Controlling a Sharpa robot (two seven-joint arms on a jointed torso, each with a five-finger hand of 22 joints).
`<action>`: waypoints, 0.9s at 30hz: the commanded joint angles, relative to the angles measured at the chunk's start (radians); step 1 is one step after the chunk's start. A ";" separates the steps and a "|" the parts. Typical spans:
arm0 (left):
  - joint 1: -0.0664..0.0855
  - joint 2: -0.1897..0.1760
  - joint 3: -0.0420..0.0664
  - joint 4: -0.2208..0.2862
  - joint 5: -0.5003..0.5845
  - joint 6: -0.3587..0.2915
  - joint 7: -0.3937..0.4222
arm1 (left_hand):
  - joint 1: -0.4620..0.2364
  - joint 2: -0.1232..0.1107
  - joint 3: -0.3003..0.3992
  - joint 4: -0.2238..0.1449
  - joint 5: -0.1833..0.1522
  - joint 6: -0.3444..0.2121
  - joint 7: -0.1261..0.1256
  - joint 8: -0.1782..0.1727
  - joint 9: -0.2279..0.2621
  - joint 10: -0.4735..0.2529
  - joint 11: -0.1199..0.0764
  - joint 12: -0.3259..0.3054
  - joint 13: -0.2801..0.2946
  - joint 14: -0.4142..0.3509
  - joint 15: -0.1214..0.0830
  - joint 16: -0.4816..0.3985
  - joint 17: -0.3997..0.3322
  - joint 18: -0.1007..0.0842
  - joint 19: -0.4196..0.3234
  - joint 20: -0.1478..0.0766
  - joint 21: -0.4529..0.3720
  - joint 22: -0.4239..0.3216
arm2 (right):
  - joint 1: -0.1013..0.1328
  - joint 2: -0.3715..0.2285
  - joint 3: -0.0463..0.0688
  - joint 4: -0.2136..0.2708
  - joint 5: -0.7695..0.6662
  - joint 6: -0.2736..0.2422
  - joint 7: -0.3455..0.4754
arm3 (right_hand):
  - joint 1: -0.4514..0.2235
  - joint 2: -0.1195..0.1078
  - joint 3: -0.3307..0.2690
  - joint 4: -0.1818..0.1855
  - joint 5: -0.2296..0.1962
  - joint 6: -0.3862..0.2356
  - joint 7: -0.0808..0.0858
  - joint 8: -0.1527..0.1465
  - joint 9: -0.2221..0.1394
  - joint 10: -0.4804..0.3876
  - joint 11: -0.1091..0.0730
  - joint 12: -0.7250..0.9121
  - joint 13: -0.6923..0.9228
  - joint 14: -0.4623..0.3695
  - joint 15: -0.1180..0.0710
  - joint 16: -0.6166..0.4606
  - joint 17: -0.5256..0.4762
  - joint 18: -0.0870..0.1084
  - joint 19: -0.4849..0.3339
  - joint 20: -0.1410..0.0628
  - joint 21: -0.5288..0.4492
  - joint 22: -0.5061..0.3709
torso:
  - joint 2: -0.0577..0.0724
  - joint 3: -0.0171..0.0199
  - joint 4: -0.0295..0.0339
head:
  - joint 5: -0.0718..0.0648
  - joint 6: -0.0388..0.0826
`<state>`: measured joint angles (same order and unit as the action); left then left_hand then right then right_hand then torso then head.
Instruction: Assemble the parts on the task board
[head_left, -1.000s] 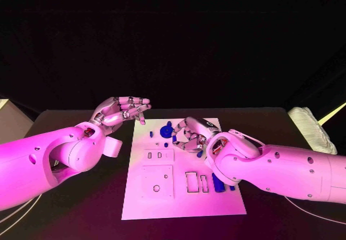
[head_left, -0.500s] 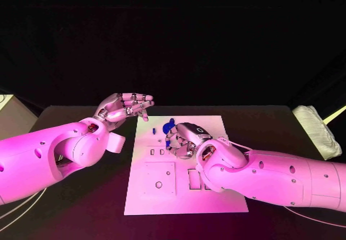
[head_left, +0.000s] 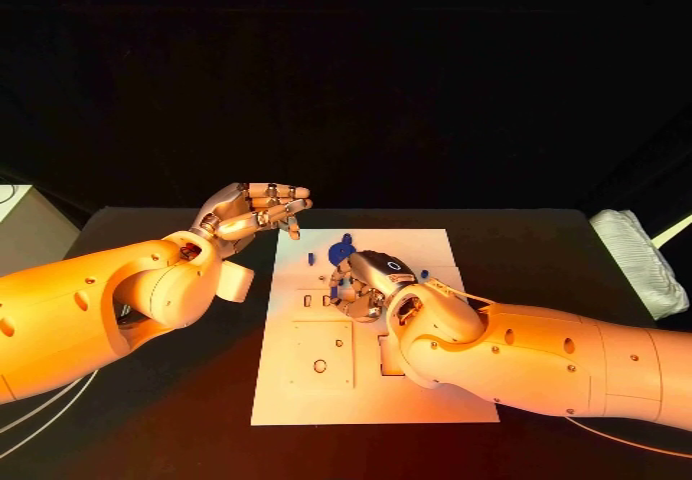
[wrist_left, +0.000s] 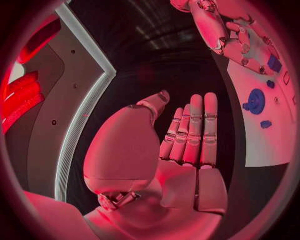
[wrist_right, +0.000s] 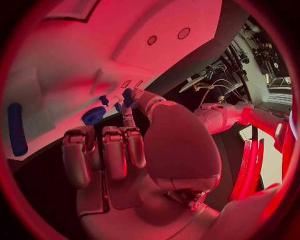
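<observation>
A: Where's the task board (head_left: 418, 390)?

B: Flat in the middle of the black table (head_left: 548, 235), long side running away from the robot. From the head view the right arm lies across its near right part, so much of that side is covered.

A: And the left robot hand (head_left: 257, 212)?

B: Raised off the board's far left corner, over bare table. Its fingers are together and bent forward. The left wrist view settles it: the palm is bare and the fingers (wrist_left: 194, 130) lie side by side, straight, with nothing between them and the thumb. So it is released, gripping nothing.

A: The right robot hand (head_left: 369, 283)?

B: Down over the upper middle of the board. The head view gives mostly its back (the fingertips are tucked under). The right wrist view shows more: three fingers curled toward the palm, and the thumb and one finger reaching out to a small blue part (wrist_right: 127, 96), which they pinch just above the board.

A: Any other parts?

B: A round blue part (head_left: 340, 251) sits near the board's far edge, just beyond the right hand; the left wrist view shows it as a disc (wrist_left: 256, 101) with smaller blue pieces near it. The right wrist view also catches a long blue piece (wrist_right: 16, 129) lying on the board, well apart from the fingers.
</observation>
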<state>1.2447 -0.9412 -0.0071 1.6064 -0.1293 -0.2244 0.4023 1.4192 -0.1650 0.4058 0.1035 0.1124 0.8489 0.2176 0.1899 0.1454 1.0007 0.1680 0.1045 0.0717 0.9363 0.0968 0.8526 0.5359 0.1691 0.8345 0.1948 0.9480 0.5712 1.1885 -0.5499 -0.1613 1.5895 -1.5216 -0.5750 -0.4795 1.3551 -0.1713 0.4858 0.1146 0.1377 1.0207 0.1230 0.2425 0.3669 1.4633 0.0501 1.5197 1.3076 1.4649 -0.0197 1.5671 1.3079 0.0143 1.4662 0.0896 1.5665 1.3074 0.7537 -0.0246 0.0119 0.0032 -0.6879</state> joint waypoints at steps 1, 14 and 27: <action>0.001 0.000 0.001 0.001 -0.003 0.020 0.001 | -0.007 -0.003 0.007 0.001 -0.003 -0.004 0.012 0.006 -0.001 -0.006 0.000 0.005 -0.001 -0.004 0.001 0.007 -0.001 0.015 -0.007 0.000 0.004 0.001 | -0.003 0.004 -0.001 -0.007 -0.040 0.029 -0.020 | -0.012 0.001 0.007 0.001 0.007 0.004 -0.003 0.006 0.009 0.059 -0.008 -0.003 0.214 0.106 -0.005 0.004 0.263 -0.014 0.105 -0.008 0.004 0.263 | -0.001 -0.0005 -0.0002 | 0.000 -0.002; 0.001 -0.002 0.001 0.003 -0.004 0.021 -0.001 | -0.008 -0.003 0.007 0.001 -0.003 -0.004 0.012 0.007 -0.001 -0.006 0.000 0.005 -0.001 -0.004 0.001 0.008 -0.002 0.015 -0.008 0.000 0.005 0.001 | -0.017 0.016 -0.004 -0.017 -0.078 0.045 -0.031 | -0.016 -0.002 0.007 0.001 0.007 0.003 -0.003 0.006 0.009 0.058 -0.008 -0.004 0.213 0.106 -0.005 0.004 0.263 -0.014 0.105 -0.008 0.004 0.263 | 0.001 0.0014 -0.0012 | 0.003 -0.004; 0.001 -0.003 0.001 0.003 -0.006 0.024 -0.003 | -0.009 -0.004 0.007 0.001 -0.003 -0.004 0.012 0.007 -0.001 -0.006 0.000 0.005 -0.001 -0.004 0.002 0.008 -0.002 0.015 -0.008 0.000 0.006 0.002 | -0.024 0.024 -0.004 -0.027 -0.086 0.045 -0.028 | -0.024 -0.008 0.007 0.002 0.015 0.001 -0.003 0.008 0.009 0.057 -0.009 -0.005 0.212 0.106 -0.006 0.004 0.263 -0.014 0.105 -0.009 0.004 0.263 | 0.001 0.0013 -0.0019 | 0.005 -0.010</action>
<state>1.2449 -0.9446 -0.0072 1.6072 -0.1310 -0.2190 0.3963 1.4192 -0.1651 0.4058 0.1035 0.1124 0.8489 0.2176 0.1899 0.1454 1.0007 0.1680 0.1045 0.0716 0.9363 0.0968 0.8565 0.5350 0.1691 0.8345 0.1948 0.9480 0.5712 1.1672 -0.5271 -0.1644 1.5650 -1.5869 -0.5448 -0.5054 1.3406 -0.1781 0.4889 0.1177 0.1473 1.0200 0.1230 0.2474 0.3670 1.4669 0.0465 1.5198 1.3074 1.4649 -0.0197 1.5671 1.3076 0.0144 1.4662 0.0897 1.5665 1.3081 0.7546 -0.0230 0.0103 0.0081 -0.6968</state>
